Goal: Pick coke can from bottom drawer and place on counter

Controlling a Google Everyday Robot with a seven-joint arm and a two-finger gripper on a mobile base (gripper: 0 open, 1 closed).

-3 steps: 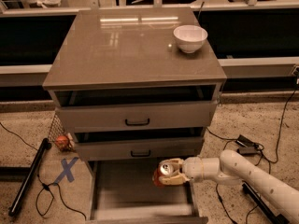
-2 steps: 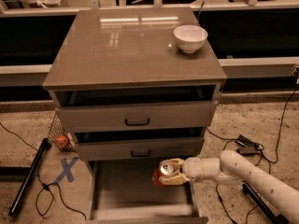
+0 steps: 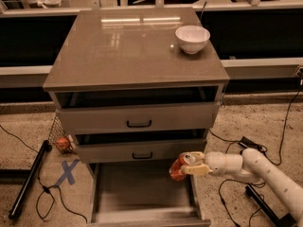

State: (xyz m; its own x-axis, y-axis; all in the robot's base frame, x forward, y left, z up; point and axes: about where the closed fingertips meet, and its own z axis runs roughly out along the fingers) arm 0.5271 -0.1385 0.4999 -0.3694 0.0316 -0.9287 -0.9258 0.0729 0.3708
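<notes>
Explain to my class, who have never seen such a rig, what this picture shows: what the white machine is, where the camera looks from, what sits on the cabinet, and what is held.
The white jointed arm entering from the lower right belongs to a robot. At its tip is a two-finger gripper, a simple clamp. It is closed on a small red cylindrical coke can with a silver top. The can hangs tilted over the right edge of the pulled-out bottom drawer, a wide grey box with a flat floor. The single camera looks down on the cabinet's front from above; its mounting is not visible. On the glossy grey-brown counter stands a round white bowl, near the back right corner.
</notes>
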